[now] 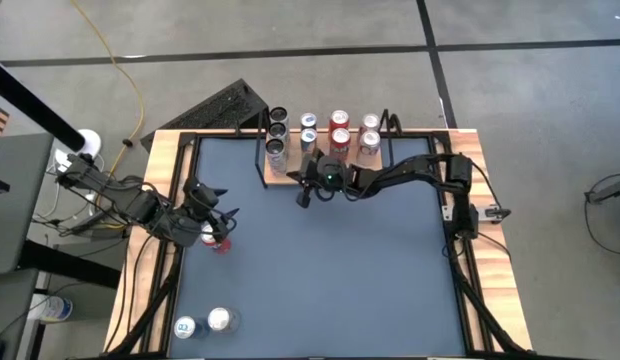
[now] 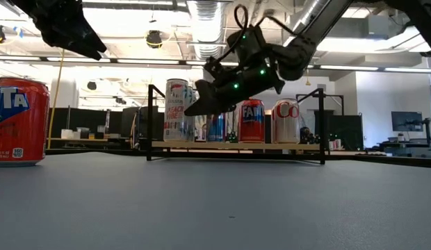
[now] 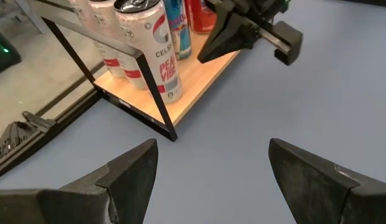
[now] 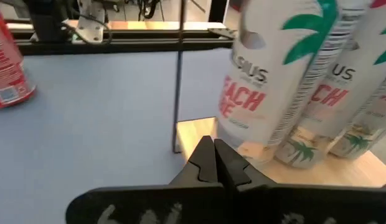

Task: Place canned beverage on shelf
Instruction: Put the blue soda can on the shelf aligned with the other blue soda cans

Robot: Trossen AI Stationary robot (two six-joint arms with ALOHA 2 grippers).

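Right tool [image 1: 302, 193] is hanging just in front of the shelf [image 1: 290, 178], at its left end, raised off the blue bench [image 1: 330, 270]. Fingers [image 4: 213, 163] are pressed together tip to tip, gripping nothing. In the low view it is showing as a dark wedge [image 2: 210, 99] in front of the cans, green lights glowing on the wrist.

Shelf is sitting at the far edge of the bench, light-wood board with black wire uprights [image 2: 151, 121]. It is carrying a row of tall white Celsius cans [image 1: 277, 135] at its left end, then blue cans [image 1: 309, 131], red cans [image 1: 339, 128] and white-and-red cans [image 1: 370, 132] to the right. Closest Celsius can [image 4: 277, 68] is standing upright on the board, right beside the corner upright.

Left tool [image 1: 212, 215] is hovering over the left side of the bench, well apart from the shelf. Its fingers [image 3: 124, 174] are spread wide, with nothing between them. A red Fanta can [image 2: 18, 121] is standing upright on the bench directly beneath it.

Two more cans [image 1: 203, 322], upright, are waiting near the bench's front-left corner.
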